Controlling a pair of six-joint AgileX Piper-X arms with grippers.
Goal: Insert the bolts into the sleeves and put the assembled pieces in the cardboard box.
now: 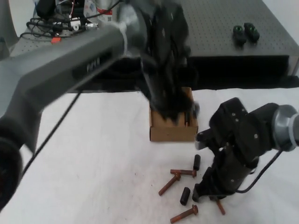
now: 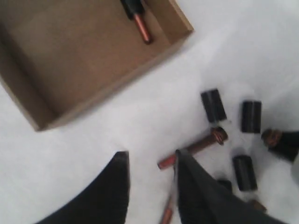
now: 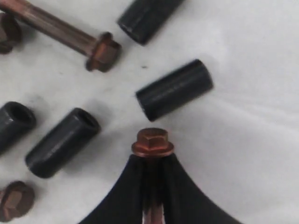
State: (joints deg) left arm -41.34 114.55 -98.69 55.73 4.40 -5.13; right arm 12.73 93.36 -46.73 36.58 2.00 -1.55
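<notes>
One coppery hex-headed bolt (image 3: pixel 152 143) in right hand (image 3: pixel 153 161)

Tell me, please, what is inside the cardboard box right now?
One copper bolt in a black sleeve lies near one wall of the cardboard box; the floor beside it is bare. In the high view an arm covers most of it.

Each bolt (image 3: pixel 152 142) is coppery metal with a dull sheen, each sleeve (image 3: pixel 174 88) smooth matt black; the cardboard box (image 2: pixel 84 56) is matt brown, the white cloth (image 2: pixel 243 42) soft.
</notes>
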